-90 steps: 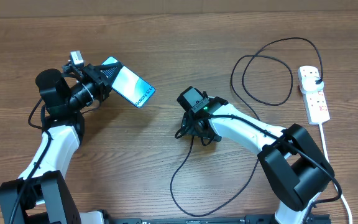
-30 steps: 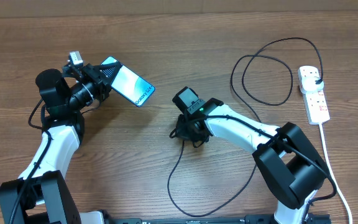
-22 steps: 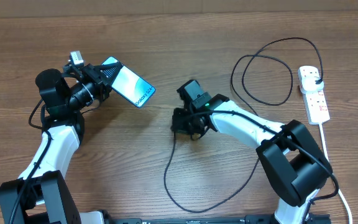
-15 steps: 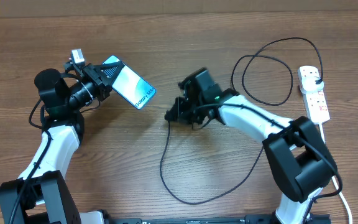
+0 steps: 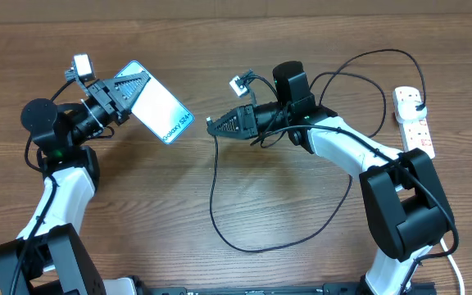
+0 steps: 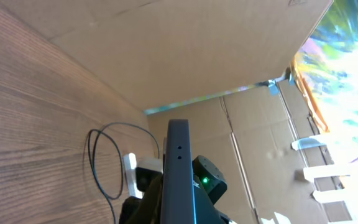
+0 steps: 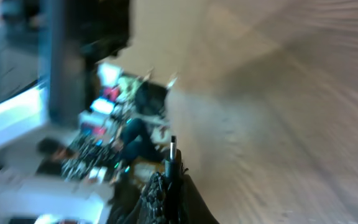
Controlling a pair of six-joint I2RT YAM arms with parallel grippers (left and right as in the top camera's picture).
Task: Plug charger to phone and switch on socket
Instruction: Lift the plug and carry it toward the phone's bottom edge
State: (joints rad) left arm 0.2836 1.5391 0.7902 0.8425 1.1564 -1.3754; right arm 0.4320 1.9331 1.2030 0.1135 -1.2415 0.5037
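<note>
Two arms reach over a brown wood-grain table [image 5: 138, 205], and plain cardboard [image 6: 185, 56] sheets wall the room behind it. The left gripper [image 5: 121, 88] is clamped on the upper-left end of the phone [image 5: 158, 113], holding it lifted and tilted. Its glossy white, blue-rimmed screen faces up, with dark lettering at the lower-right end; the left wrist view shows it edge-on as a thin dark slab. Just right of the phone, not touching it, the right gripper [image 5: 217, 125] is closed on the connector end of the charger [image 5: 212, 192], whose thin black cable droops and loops away rightward. Far right of the phone lies the white socket [image 5: 416, 131], with the white plug [image 5: 417, 100] seated in its top outlet and a white cord [image 5: 426, 174] trailing off. The right wrist view is badly blurred.
</note>
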